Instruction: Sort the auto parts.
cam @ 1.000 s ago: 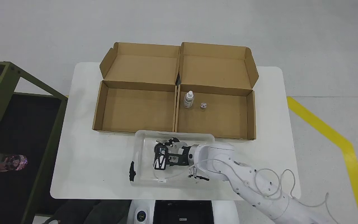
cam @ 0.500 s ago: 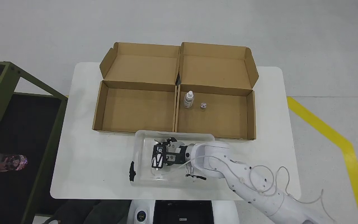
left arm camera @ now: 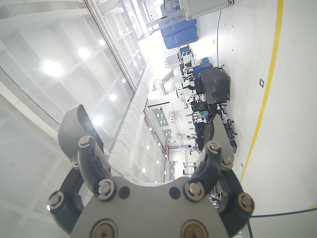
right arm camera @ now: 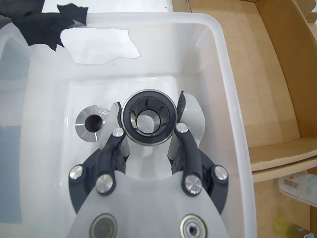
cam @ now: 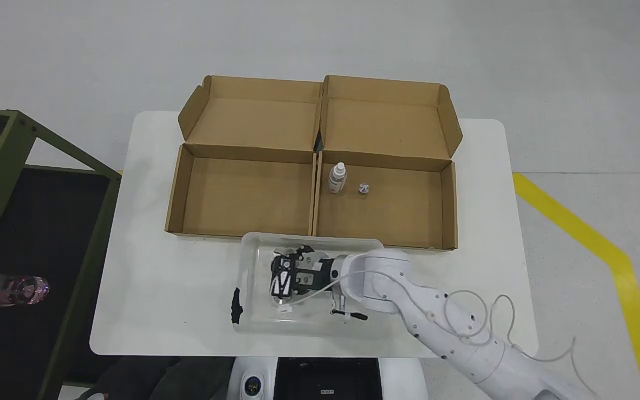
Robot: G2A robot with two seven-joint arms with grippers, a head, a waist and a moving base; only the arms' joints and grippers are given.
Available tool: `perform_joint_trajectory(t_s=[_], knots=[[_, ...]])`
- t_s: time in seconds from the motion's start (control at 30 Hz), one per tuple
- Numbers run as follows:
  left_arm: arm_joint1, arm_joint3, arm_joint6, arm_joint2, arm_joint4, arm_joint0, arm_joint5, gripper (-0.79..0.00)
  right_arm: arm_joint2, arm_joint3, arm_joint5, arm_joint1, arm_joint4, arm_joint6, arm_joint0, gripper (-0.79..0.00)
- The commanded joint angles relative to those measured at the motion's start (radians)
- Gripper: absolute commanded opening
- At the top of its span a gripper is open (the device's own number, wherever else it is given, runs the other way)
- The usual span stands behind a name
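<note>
Bright, even overhead light washes the white tabletop (cam: pixel 150 290), leaving only faint soft shadows inside the cardboard boxes (cam: pixel 245 195); in the left wrist view round ceiling lamps (left arm camera: pixel 52 68) flare into white glare, straight lines bow toward both wrist views' edges, and pale reflections lie on the clear bin (right arm camera: pixel 148 17).

I'm holding my right gripper (right arm camera: pixel 149 101) pointing downward, fingers clamping a black bearing (right arm camera: pixel 128 127), while my left gripper (left arm camera: pixel 146 115) is pointing sideways and slightly upward, fingers spread apart.
</note>
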Motion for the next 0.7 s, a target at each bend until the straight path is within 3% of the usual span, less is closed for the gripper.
perform_joint_trajectory(t_s=[0.0,0.67], knots=[[0.0,0.0,0.0,0.0,0.0,0.0,0.0,0.0,0.006,-0.006,-0.006,0.0,0.006,-0.003,-0.002,-0.785],[0.0,0.0,0.0,0.0,0.0,0.0,0.0,0.0,0.125,-0.146,-0.082,0.021,0.106,-0.023,-0.049,-0.785]])
